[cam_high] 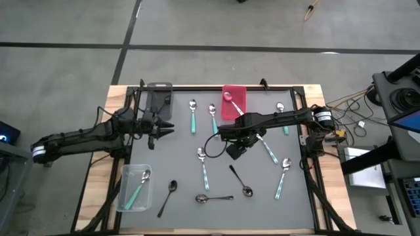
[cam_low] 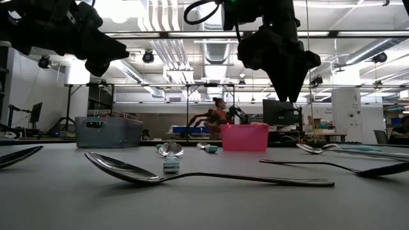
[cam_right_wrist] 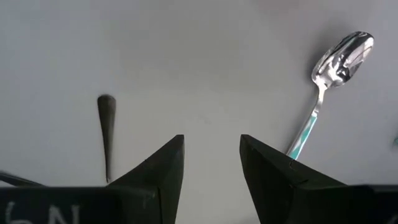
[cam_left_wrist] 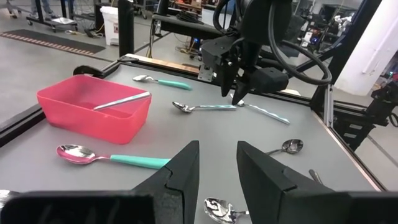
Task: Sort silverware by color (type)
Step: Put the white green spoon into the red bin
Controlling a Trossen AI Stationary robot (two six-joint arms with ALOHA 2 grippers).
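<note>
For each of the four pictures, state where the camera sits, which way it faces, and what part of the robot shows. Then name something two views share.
High: above, looking down on the table; both arms.
Low: table height, looking across; both arms overhead.
Left wrist: past the open left gripper toward the red bin and right arm.
Right wrist: past the open right gripper, down at the tabletop.
Shared: the red bin appears in high, low and left wrist views.
</note>
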